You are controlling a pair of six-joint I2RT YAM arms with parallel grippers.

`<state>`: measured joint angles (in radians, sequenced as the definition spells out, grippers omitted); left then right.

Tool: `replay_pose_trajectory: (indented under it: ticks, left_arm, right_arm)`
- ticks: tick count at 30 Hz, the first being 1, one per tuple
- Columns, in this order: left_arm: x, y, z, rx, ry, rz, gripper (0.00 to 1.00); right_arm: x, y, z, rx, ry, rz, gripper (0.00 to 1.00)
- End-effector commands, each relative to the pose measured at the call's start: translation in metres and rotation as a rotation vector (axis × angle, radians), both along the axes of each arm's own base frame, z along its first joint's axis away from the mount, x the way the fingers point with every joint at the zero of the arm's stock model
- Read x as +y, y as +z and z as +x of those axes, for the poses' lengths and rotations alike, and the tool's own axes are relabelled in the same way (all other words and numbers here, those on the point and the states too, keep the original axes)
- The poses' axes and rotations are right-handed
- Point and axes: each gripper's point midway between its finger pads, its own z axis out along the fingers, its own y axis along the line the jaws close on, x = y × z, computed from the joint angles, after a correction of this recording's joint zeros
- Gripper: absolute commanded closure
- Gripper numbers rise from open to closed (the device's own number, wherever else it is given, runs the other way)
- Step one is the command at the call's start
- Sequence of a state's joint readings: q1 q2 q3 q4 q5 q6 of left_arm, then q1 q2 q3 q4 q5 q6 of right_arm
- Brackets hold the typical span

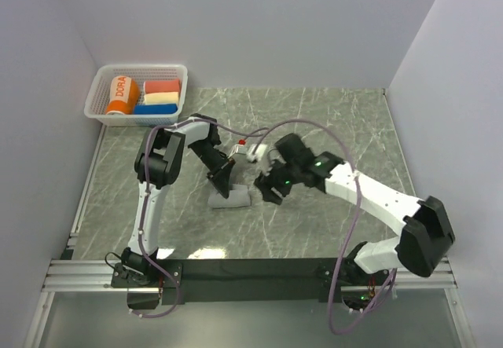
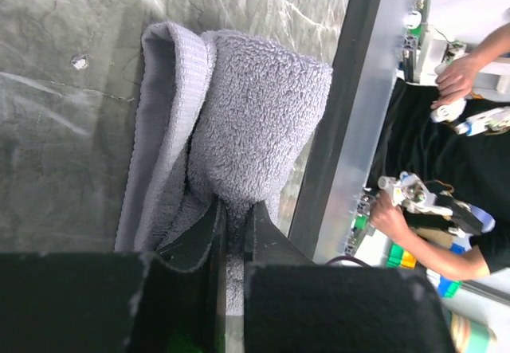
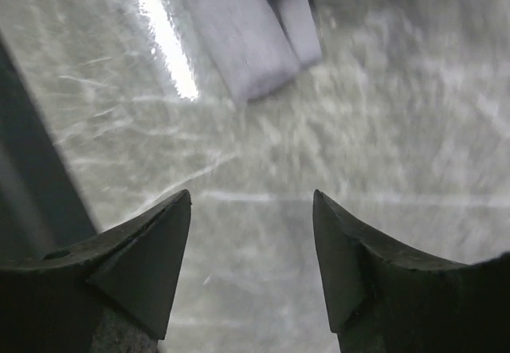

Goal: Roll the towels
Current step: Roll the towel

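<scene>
- The grey towel point(image 1: 229, 199) lies on the marbled table point(image 1: 330, 120) between the two arms, bundled into a short, fat roll. One ribbed hem shows along its side.
- The left gripper point(image 2: 235, 209) has its jaws drawn narrow on the middle of the roll, with a fold of pile pinched between them (in the wrist view the cloth bulges out just past the tips).
- The right gripper point(image 3: 251, 201) hangs just beside the roll, on its right. Its jaws are spread wide with only bare table between them, so it holds nothing. Its own view is smeared.
- The orange towel point(image 1: 122, 95) sits rolled in the white basket point(image 1: 98, 104) at the far left corner, beside the small red, cream and blue rolls point(image 1: 161, 97) and well apart from both arms.
- Handling, as I judge it: the grey terry is light, soft and thick, with no stiffness of its own. It will squash under a pinch, and the outer layers will likely spring loose if released carelessly. It isn't slippery, and there is nothing to break.
- Where to hold: across the full thickness of the roll near its middle, or over the free outer edge, so the layers are trapped together. A pinch on a single layer would probably peel the roll open when lifted.
- Risk: the pile may snag on a finger as it lets go and drag the roll out of shape.
</scene>
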<state>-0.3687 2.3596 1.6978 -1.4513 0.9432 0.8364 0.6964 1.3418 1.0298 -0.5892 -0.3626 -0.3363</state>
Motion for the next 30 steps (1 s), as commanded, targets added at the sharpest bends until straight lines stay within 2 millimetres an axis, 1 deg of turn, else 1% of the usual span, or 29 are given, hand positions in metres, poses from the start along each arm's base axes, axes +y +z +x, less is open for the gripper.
replay_pose_trajectory:
  ticks: [1,2,3,4,5,7,8,10,11,13,15,16,17,18,19,20,21,22,23,24,25,26,27,28,29,30]
  left_arm:
    - [0.020,-0.068,0.031,-0.244,-0.173,0.037,0.95]
    - [0.019,-0.068,0.031,-0.244,-0.177,0.033,0.95]
    - [0.020,-0.068,0.030,-0.236,-0.177,0.034,0.94]
    - [0.019,-0.068,0.031,-0.236,-0.177,0.034,0.94]
    - [0.019,-0.068,0.031,-0.235,-0.178,0.032,0.94]
    - [0.018,-0.068,0.033,-0.234,-0.170,0.029,0.93]
    - [0.018,-0.068,0.033,-0.234,-0.170,0.028,0.93]
    - [0.018,-0.067,0.035,-0.237,-0.168,0.025,0.91]
    - [0.018,-0.067,0.035,-0.237,-0.165,0.026,0.91]
    - [0.018,-0.067,0.035,-0.238,-0.165,0.023,0.91]
    - [0.019,-0.067,0.034,-0.237,-0.163,0.023,0.91]
    - [0.019,-0.067,0.034,-0.237,-0.162,0.024,0.91]
    - [0.019,-0.067,0.034,-0.236,-0.162,0.024,0.91]
    - [0.020,-0.067,0.035,-0.237,-0.159,0.024,0.90]
    - [0.020,-0.067,0.035,-0.236,-0.156,0.024,0.90]
    - [0.020,-0.067,0.035,-0.234,-0.149,0.024,0.90]
    - [0.022,-0.067,0.035,-0.231,-0.138,0.022,0.89]
    - [0.021,-0.063,0.036,-0.235,-0.121,0.008,0.89]
    - [0.020,-0.062,0.037,-0.241,-0.111,-0.003,0.86]
    - [0.023,-0.060,0.039,-0.244,-0.089,-0.009,0.84]
    - [0.024,-0.055,0.036,-0.239,-0.070,-0.022,0.83]
    - [0.027,-0.053,0.035,-0.239,-0.059,-0.023,0.81]
    - [0.030,-0.053,0.039,-0.261,-0.042,-0.025,0.78]
    - [0.033,-0.045,0.035,-0.265,-0.026,-0.024,0.73]
    - [0.035,-0.042,0.037,-0.281,-0.012,-0.028,0.68]
    - [0.043,-0.040,0.038,-0.285,0.021,-0.029,0.66]
  right_arm:
    - [0.042,0.011,0.026,-0.292,0.071,-0.045,0.30]
    - [0.051,0.005,0.027,-0.342,0.124,-0.083,0.30]
    - [0.060,0.004,0.025,-0.381,0.156,-0.101,0.29]
    - [0.069,0.006,0.029,-0.438,0.172,-0.106,0.29]
    - [0.083,-0.002,0.018,-0.451,0.231,-0.117,0.29]
    - [0.098,-0.006,0.017,-0.501,0.295,-0.122,0.29]
    - [0.105,-0.018,0.013,-0.519,0.341,-0.156,0.28]
    - [0.114,-0.027,0.016,-0.556,0.366,-0.172,0.28]
    - [0.114,-0.041,0.022,-0.565,0.376,-0.213,0.28]
    - [0.120,-0.048,0.030,-0.588,0.373,-0.223,0.28]
    - [0.122,-0.065,0.033,-0.572,0.393,-0.251,0.28]
    - [0.123,-0.070,0.032,-0.556,0.404,-0.254,0.30]
    - [0.126,-0.080,0.028,-0.521,0.425,-0.251,0.33]
    - [0.126,-0.085,0.024,-0.498,0.437,-0.250,0.37]
    - [0.123,-0.091,0.021,-0.472,0.443,-0.266,0.47]
    - [0.124,-0.098,0.015,-0.428,0.458,-0.256,0.55]
    - [0.121,-0.105,0.005,-0.369,0.484,-0.252,0.65]
    - [0.116,-0.110,0.005,-0.327,0.482,-0.252,0.85]
    - [0.115,-0.114,0.002,-0.284,0.477,-0.247,0.95]
    - [0.109,-0.120,-0.009,-0.206,0.497,-0.241,1.00]
    - [0.102,-0.126,-0.010,-0.157,0.493,-0.249,1.00]
    - [0.099,-0.127,-0.010,-0.124,0.489,-0.249,1.00]
    - [0.094,-0.131,-0.015,-0.084,0.495,-0.256,1.00]
    - [0.087,-0.136,-0.026,-0.013,0.513,-0.267,1.00]
    - [0.091,-0.129,-0.027,0.010,0.521,-0.250,1.00]
    - [0.086,-0.129,-0.033,0.048,0.528,-0.260,1.00]
